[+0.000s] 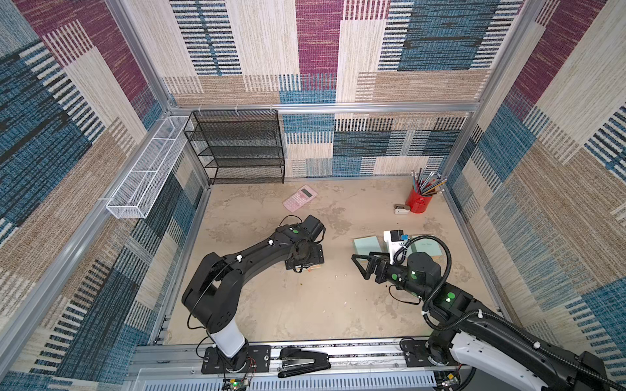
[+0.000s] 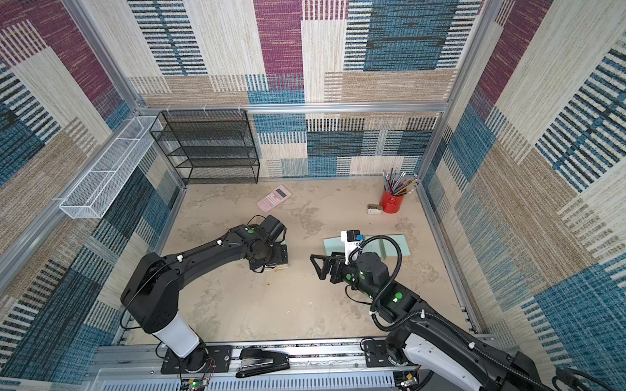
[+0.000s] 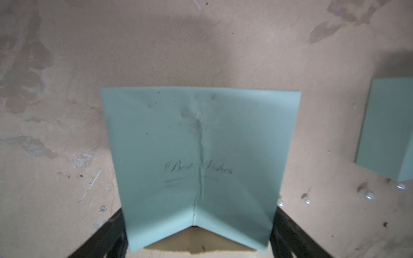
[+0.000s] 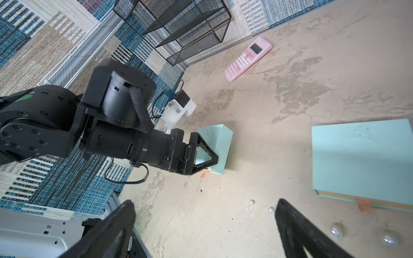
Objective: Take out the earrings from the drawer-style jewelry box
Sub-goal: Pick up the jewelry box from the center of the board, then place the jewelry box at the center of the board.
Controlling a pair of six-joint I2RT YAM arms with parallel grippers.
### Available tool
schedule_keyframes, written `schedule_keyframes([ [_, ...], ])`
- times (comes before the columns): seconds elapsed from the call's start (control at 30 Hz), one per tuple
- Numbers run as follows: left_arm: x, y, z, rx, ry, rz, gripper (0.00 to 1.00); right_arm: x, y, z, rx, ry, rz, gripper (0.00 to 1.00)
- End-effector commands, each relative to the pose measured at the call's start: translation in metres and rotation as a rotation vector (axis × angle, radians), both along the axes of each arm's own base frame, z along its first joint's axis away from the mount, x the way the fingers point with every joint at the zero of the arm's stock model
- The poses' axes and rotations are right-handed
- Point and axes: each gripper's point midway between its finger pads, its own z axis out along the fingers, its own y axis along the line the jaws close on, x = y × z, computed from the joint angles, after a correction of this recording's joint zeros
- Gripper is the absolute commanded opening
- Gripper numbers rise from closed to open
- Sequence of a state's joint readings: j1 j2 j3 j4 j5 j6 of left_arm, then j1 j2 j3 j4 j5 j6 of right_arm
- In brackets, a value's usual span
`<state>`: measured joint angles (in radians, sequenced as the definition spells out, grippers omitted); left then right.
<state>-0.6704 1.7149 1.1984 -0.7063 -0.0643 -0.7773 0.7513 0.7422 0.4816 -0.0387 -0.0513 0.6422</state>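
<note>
The left gripper (image 3: 199, 211) clasps a mint-green box (image 3: 201, 145), its black fingers (image 3: 105, 234) lying against both sides. The box's face, lettered "Best Wishes", is creased down its middle. A second mint-green box (image 3: 386, 129) stands apart. Between them, pale earrings (image 3: 366, 194) lie scattered on the stained beige tabletop (image 3: 67, 89), two just beside the second box's corner.

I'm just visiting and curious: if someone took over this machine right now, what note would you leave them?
Left gripper: fingers either side of the small mint box; grip unclear.
Right gripper: open, empty, above the tabletop.
Done: several earrings lie loose there.
Left to do: check whether any are inside; larger mint box looks closed.
</note>
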Motion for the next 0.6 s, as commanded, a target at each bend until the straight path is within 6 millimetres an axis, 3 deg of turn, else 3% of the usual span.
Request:
schedule_keyframes([
  [0.0,0.006,-0.012,-0.001,-0.014,0.007,-0.027,0.88,0.0,-0.003,-0.003,-0.011,0.005,-0.013,0.99],
  [0.2,0.021,-0.044,0.013,-0.061,-0.025,-0.056,0.88,-0.001,-0.005,-0.005,-0.003,0.014,-0.022,0.99],
  [0.43,0.025,-0.081,0.006,-0.093,-0.003,-0.1,0.88,-0.003,-0.011,-0.005,-0.013,0.014,-0.035,0.99],
  [0.57,0.028,-0.092,-0.001,-0.092,0.01,-0.108,0.88,-0.005,-0.014,-0.006,-0.011,0.014,-0.04,0.99],
])
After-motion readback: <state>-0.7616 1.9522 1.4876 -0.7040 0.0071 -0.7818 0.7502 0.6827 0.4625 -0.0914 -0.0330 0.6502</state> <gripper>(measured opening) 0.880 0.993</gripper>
